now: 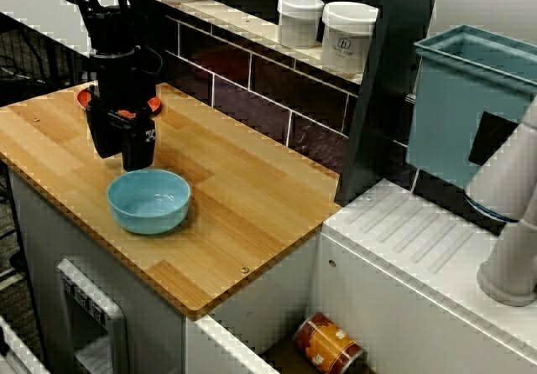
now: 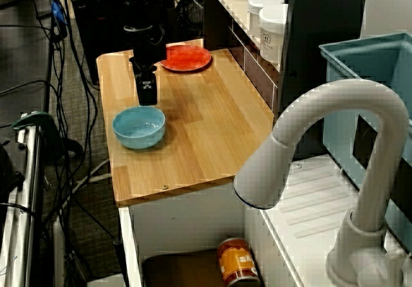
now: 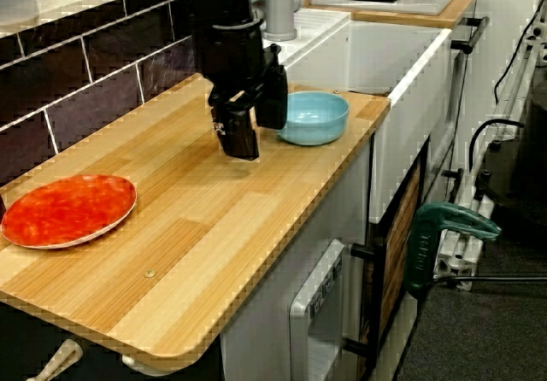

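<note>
Pointing down just beside the blue bowl (image 1: pixel 148 199) on the counter (image 1: pixel 252 198), the jaws stand apart, empty.

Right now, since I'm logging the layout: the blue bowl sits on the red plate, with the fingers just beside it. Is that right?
Not quite. The blue bowl sits on the bare wooden counter, apart from the red plate; the view from the plate's end shows it. The fingers are just beside it.
</note>
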`<action>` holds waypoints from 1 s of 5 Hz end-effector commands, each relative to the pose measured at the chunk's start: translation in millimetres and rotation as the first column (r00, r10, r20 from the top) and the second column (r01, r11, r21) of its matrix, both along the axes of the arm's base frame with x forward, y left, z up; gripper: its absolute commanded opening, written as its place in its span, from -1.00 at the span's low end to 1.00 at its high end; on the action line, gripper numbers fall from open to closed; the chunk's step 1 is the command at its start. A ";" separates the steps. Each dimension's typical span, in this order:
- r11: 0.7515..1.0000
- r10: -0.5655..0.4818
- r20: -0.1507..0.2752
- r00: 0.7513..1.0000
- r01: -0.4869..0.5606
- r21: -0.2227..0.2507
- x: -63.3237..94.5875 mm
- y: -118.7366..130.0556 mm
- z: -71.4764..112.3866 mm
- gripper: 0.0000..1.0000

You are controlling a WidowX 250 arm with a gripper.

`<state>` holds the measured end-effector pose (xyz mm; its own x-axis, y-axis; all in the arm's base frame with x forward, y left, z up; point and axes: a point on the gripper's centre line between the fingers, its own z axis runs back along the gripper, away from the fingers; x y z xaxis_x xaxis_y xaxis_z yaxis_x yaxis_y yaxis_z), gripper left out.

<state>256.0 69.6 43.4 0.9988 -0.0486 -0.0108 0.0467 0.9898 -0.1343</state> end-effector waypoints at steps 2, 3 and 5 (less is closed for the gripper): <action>0.985 -0.169 0.048 0.985 0.167 0.034 -15.5 14.4 23.3 1.00; 0.956 -0.292 0.044 0.955 0.292 0.003 -24.8 18.8 31.1 1.00; 0.850 -0.527 0.032 0.849 0.527 0.018 -47.5 -0.7 32.2 1.00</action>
